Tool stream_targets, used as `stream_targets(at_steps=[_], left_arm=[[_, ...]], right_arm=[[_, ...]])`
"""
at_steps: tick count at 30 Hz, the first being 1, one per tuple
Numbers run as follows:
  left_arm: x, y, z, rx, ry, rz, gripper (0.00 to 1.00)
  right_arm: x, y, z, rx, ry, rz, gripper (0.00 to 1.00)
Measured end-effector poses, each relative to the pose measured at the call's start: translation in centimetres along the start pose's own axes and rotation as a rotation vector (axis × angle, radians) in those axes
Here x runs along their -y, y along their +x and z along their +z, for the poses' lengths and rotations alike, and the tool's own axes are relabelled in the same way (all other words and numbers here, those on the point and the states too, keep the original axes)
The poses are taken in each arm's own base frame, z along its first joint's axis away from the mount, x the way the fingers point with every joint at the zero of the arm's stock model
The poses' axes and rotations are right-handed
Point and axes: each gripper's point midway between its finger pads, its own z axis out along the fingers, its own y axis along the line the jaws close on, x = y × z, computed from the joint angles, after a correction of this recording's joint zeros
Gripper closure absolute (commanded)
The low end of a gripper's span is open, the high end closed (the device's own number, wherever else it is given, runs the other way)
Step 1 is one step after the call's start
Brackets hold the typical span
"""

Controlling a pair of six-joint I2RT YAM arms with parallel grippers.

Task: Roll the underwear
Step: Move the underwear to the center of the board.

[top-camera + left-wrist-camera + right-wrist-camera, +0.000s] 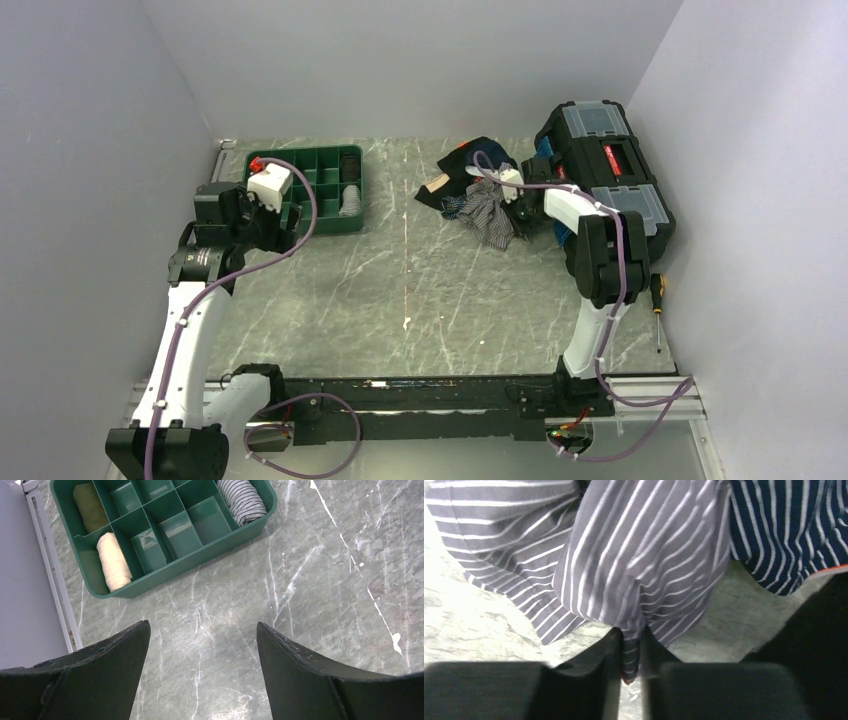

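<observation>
Two arms: the left one at mid left of the top view beside the tray, the right one at upper right, reaching into a pile of clothes
Right gripper (630,647): fingers almost together, pinched on a narrow fold of the underwear (639,555) at the bottom centre of its wrist view
Underwear: grey cloth with thin pale stripes, filling the upper left and centre of the right wrist view, with the table (484,625) showing below it; in the top view it lies at the lower edge of the pile, upper centre-right
Navy garment (784,530): dark blue with white stripes, upper right of the right wrist view, touching the underwear
Black garment (480,155): at the top of the pile in the top view
Left gripper (202,630): fingers wide apart, holding nothing, over bare table below the tray in its wrist view
Tray (165,577): green, divided, upper left of the left wrist view
Cream roll (114,560): in a lower left compartment
Olive roll (90,507): in the compartment above it
Striped roll (242,500): in the upper right compartment
Toolbox (600,160): black, upper right of the top view, just beside the pile
Screwdriver (657,300): on the table at the right edge, below the toolbox
</observation>
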Motion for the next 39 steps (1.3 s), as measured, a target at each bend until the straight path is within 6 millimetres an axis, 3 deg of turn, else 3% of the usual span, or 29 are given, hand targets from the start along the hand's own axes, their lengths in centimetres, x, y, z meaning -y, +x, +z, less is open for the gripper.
stream_targets(at_steps=[3, 6, 10, 12, 15, 17, 19, 20, 21, 23, 25, 28, 32, 36, 39], left_arm=[[0.0, 0.0, 0.0, 0.000, 0.000, 0.000, 0.17], [0.0, 0.0, 0.0, 0.000, -0.001, 0.003, 0.17], [-0.1, -0.1, -0.1, 0.002, -0.003, 0.008, 0.16], [-0.3, -0.5, -0.3, 0.010, -0.010, 0.015, 0.16], [-0.5, -1.3, -0.7, 0.030, -0.023, 0.029, 0.16], [-0.6, -1.7, -0.9, 0.042, -0.026, 0.041, 0.16], [-0.7, -2.0, -1.1, 0.053, -0.028, 0.050, 0.16], [-0.6, -2.1, -1.2, 0.056, -0.026, 0.053, 0.16], [-0.6, -2.2, -1.3, 0.060, -0.022, 0.057, 0.16], [-0.2, -2.3, -1.2, 0.072, -0.005, 0.065, 0.16], [0.3, -1.9, -1.0, 0.076, 0.026, 0.073, 0.15], [1.8, -0.7, -0.2, 0.070, 0.102, 0.083, 0.07], [4.3, 1.3, 1.1, 0.045, 0.214, 0.129, 0.04], [6.5, 3.0, 2.5, 0.016, 0.299, 0.172, 0.05], [6.4, 3.5, 3.8, -0.019, 0.304, 0.158, 0.06]], right_arm=[[-0.1, -1.0, -0.9, 0.020, -0.003, 0.006, 1.00], [-1.3, -2.9, -3.6, 0.072, -0.019, -0.013, 1.00], [-5.5, -8.0, -10.9, 0.232, -0.072, -0.119, 1.00], [-9.3, -11.2, -15.9, 0.356, -0.120, -0.214, 0.98], [-15.8, -12.9, -22.3, 0.496, -0.239, -0.357, 0.76], [-19.6, -12.0, -24.9, 0.531, -0.338, -0.433, 0.51], [-22.4, -10.2, -26.4, 0.532, -0.428, -0.488, 0.34], [-23.0, -9.3, -26.5, 0.524, -0.452, -0.504, 0.21], [-23.2, -8.5, -26.3, 0.512, -0.462, -0.509, 0.16], [-22.9, -7.0, -25.2, 0.471, -0.449, -0.500, 0.11], [-22.4, -5.7, -23.6, 0.426, -0.429, -0.490, 0.10], [-22.1, -3.3, -20.7, 0.345, -0.416, -0.474, 0.10], [-22.7, -0.6, -17.8, 0.273, -0.455, -0.463, 0.11], [-24.1, 1.0, -16.5, 0.247, -0.531, -0.458, 0.12], [-25.1, 1.0, -16.2, 0.266, -0.551, -0.485, 0.14]])
